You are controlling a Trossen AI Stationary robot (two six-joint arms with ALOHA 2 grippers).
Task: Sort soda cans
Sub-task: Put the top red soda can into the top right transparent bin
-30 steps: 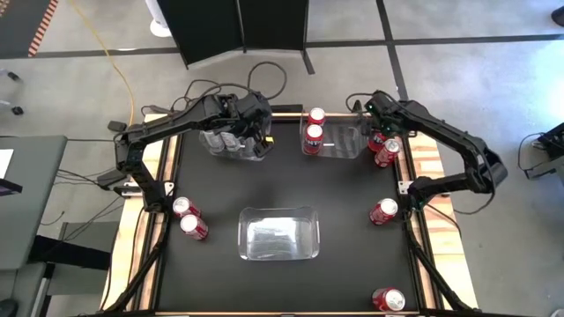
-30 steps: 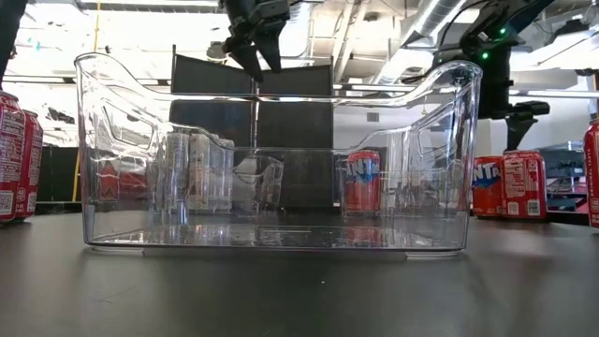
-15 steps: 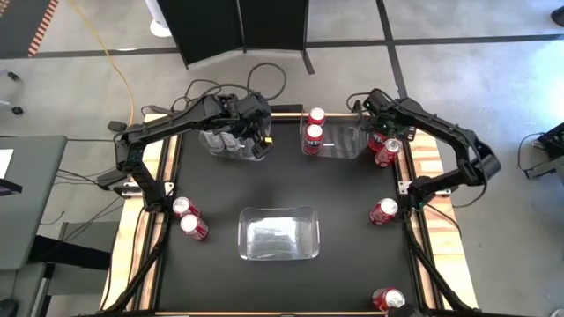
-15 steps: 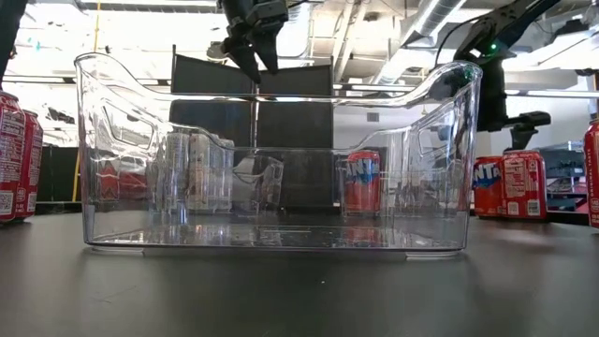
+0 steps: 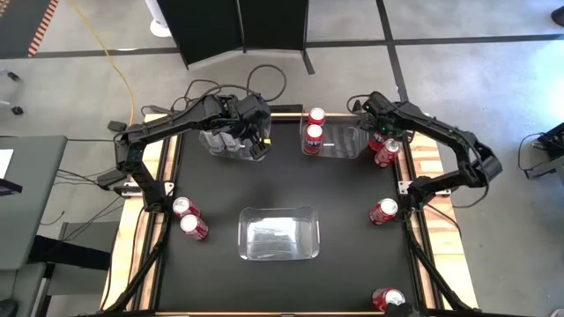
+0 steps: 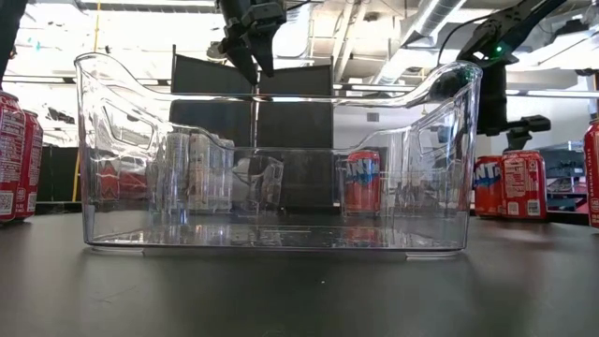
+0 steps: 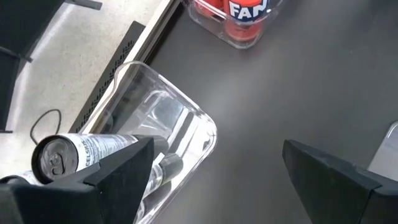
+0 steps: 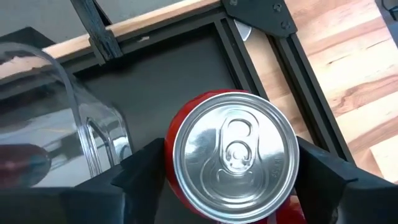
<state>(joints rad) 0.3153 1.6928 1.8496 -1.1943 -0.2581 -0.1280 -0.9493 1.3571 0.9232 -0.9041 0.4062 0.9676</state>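
The red can (image 8: 229, 152) you are working on stands upright at about 2 o'clock on the black table (image 5: 352, 194), tight to the table's frame edge and the wooden border (image 5: 423, 167). A second red can (image 5: 386, 152) stands just beside it toward 5 o'clock, and the clear bin (image 5: 339, 141) lies just beside it at 9 o'clock, so there is little free room on either side. That bin holds two upright red cans (image 5: 314, 125) at its 9 o'clock end. The right gripper (image 5: 379, 134) hangs straight over the can, straddling its silver top – whether it has closed on the can cannot be told. Its arm (image 5: 449, 141) reaches in from 3 o'clock with the elbow out past the table edge. The left gripper (image 5: 256, 132) hovers at 11 o'clock over the other back bin (image 5: 220, 145), its fingers (image 7: 118, 171) spread wide with nothing between them; silver cans (image 7: 62, 155) sit in that bin. More red cans stand loose: a pair (image 5: 189, 217) at 8 o'clock, one (image 5: 383, 211) at 4 o'clock, one (image 5: 388, 299) at the 5 o'clock corner. The middle of the table is open – only an empty clear bin (image 6: 281, 159) sits there. Around the table is grey concrete floor (image 5: 458, 62) with a dark screen (image 5: 247, 26) at 12 o'clock.
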